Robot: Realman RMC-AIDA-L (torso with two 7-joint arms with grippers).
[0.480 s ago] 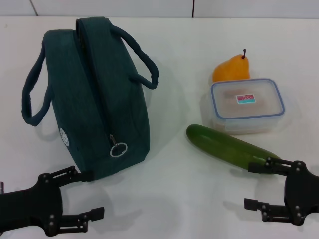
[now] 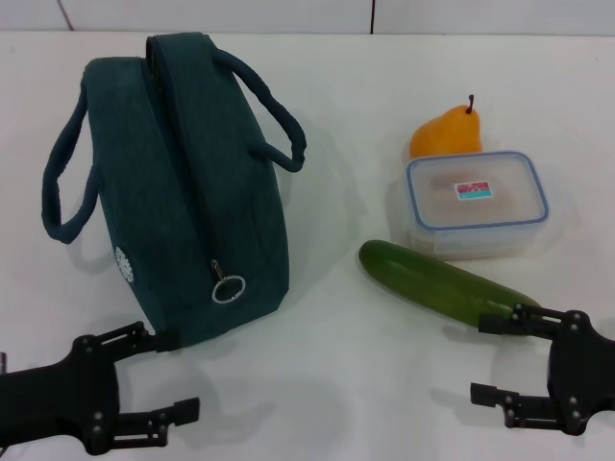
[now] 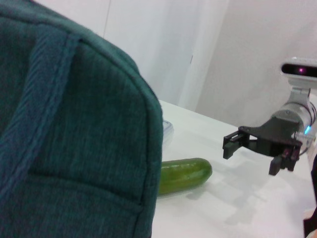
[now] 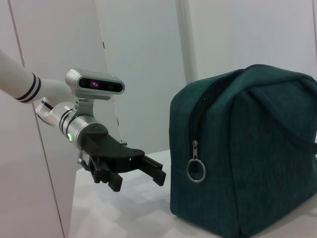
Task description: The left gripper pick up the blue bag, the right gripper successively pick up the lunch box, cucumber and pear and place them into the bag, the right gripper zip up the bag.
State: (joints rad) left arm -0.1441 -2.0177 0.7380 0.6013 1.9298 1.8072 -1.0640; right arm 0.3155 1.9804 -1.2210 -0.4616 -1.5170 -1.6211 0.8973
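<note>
The blue bag stands zipped on the white table at the left, its ring zipper pull facing me; it also shows in the left wrist view and the right wrist view. My left gripper is open and empty just in front of the bag's near end; it shows in the right wrist view. The cucumber lies right of the bag. Behind it sit the lunch box and the pear. My right gripper is open and empty at the cucumber's near end.
The white table runs back to a white wall. Open tabletop lies between the two grippers and between the bag and the cucumber.
</note>
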